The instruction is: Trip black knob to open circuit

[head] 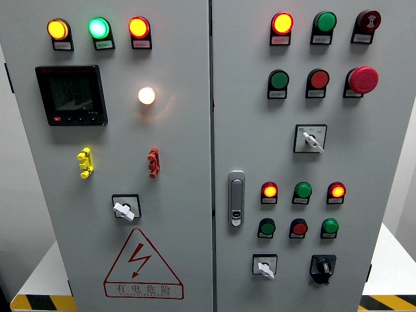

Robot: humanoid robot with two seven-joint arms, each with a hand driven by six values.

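Control cabinet, head view. The black knob (pixel 322 267) is sitting at the lower right of the right door (pixel 390 162), on the bottom row, just right of a white switch (pixel 264 266) and below a green button (pixel 330 227). Its handle is pointing roughly upward, tilted slightly left, so its long axis is running near vertical across a square black base.

Neither hand is showing in this view, so the state of the fingers cannot be told, and nothing is touching the knob. Because the knob is lying well to the right of the door latch (pixel 236 198) and close to the picture's lower right corner, the right arm is judged the nearer one. A reach would be coming up from below right, the fingers pinching across the handle's narrow sides to twist it. The task is judged not yet begun.
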